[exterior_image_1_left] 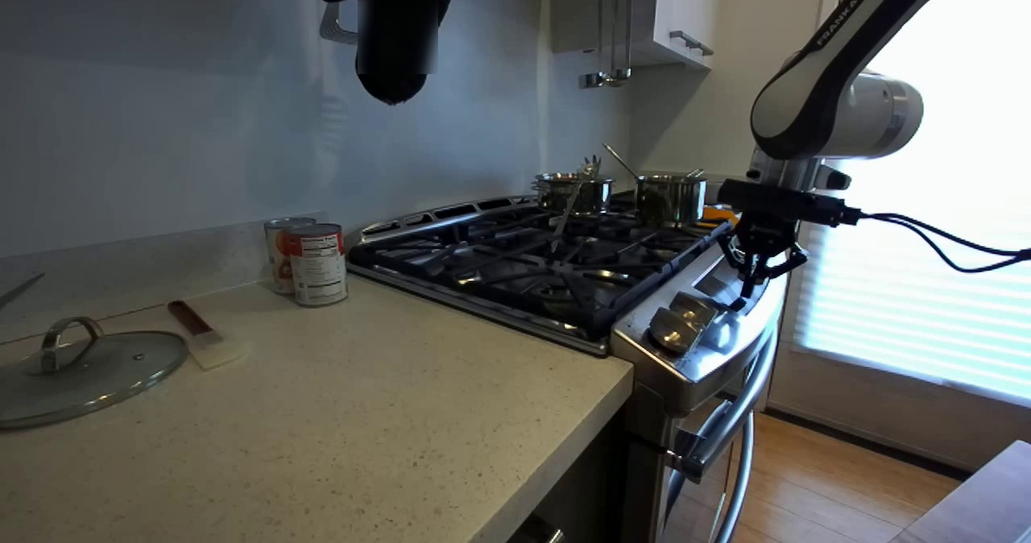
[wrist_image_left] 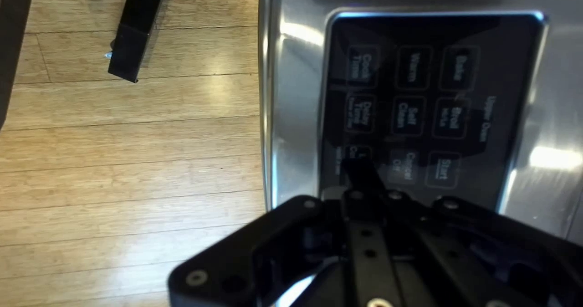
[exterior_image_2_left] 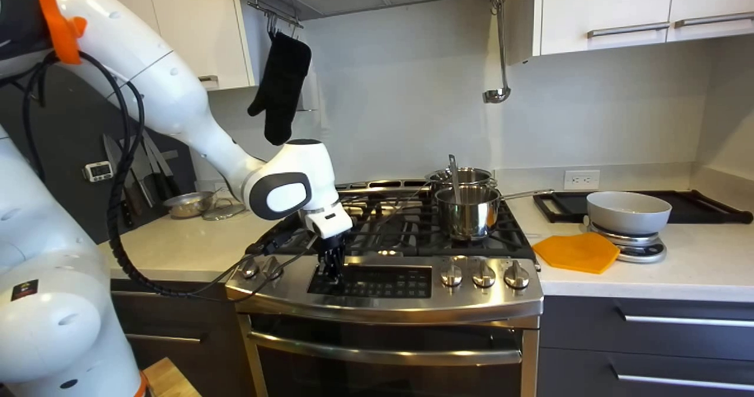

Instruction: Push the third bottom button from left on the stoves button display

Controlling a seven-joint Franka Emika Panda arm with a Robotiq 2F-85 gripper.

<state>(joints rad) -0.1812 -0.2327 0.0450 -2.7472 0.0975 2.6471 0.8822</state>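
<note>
Where the tool (wrist_image_left: 363,174) hangs closed, its tip, in the wrist view, partly hides the third bottom button (wrist_image_left: 355,153) from left on the button display (wrist_image_left: 430,106); I cannot tell whether they touch. The stove (exterior_image_1_left: 532,285) borders the table's (exterior_image_1_left: 387,422) side edge; cans (exterior_image_1_left: 320,273) stand near that table's back corner.

In an exterior view, the arm (exterior_image_2_left: 159,85) reaches in from the left of the button display (exterior_image_2_left: 392,282), its elbow (exterior_image_2_left: 23,14) well above the display's level and its forearm (exterior_image_2_left: 197,123) sloping down to the right, ending at a wrist (exterior_image_2_left: 300,179) located above the display's left end. From the wrist, the gripper (exterior_image_2_left: 334,278) points steeply downward at the left part of the display, its fingers (wrist_image_left: 363,174) lying together as a single narrow tip. Whether that tip contacts the display surface or sits just off it cannot be determined from these views.
</note>
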